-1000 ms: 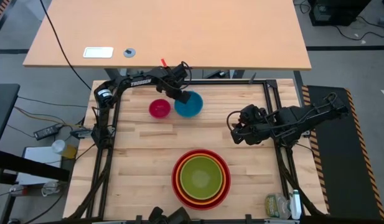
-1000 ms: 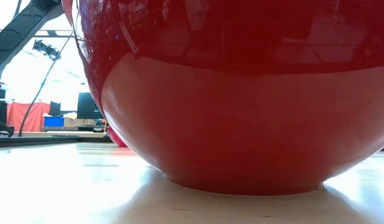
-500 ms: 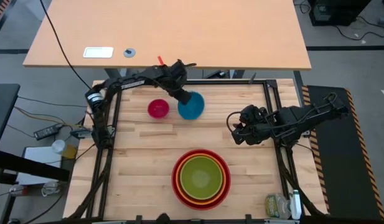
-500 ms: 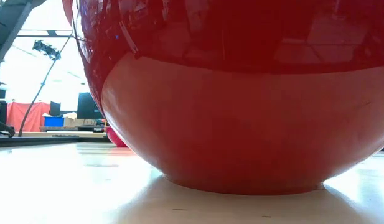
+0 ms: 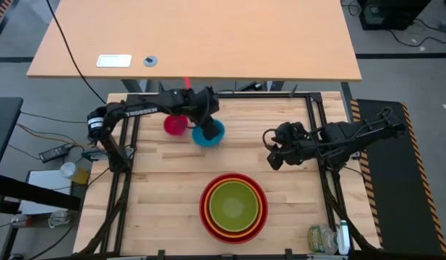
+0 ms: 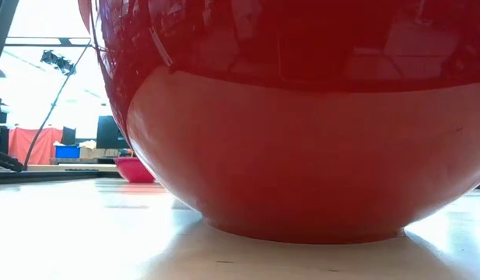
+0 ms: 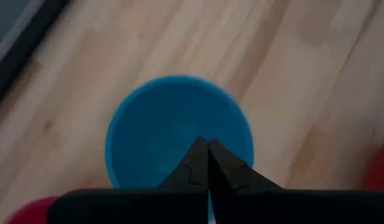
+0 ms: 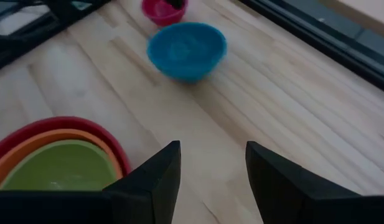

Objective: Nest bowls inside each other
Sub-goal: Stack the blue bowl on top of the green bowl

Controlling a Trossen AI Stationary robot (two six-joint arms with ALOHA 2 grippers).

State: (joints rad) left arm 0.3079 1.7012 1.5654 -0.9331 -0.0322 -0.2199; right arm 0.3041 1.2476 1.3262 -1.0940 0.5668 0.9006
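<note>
My left gripper is shut above the blue bowl over the far middle of the table. The pink bowl rests on its base just left of it, also in the low view. The yellow-green bowl sits inside the orange bowl, which sits inside the red bowl, near the front edge. The red bowl fills the low view. My right gripper hangs open over the table's right half, with nothing between its fingers. My left gripper holds nothing between its two shut fingers. The fingers slant down from the table's far side. The blue bowl stands on the table below them, mouth up.
A black frame rail runs along the table's left, far and right sides. A bottle and a wrapped item lie at the near right corner. Beyond the far edge stands a tan desk. Bare wood lies between the bowls.
My left gripper has risen and gone toward the table's near edge and a little left, rolling as it went. The blue bowl has stayed on the table but shifted the same way. The pink bowl has slid a little toward the table's left.
</note>
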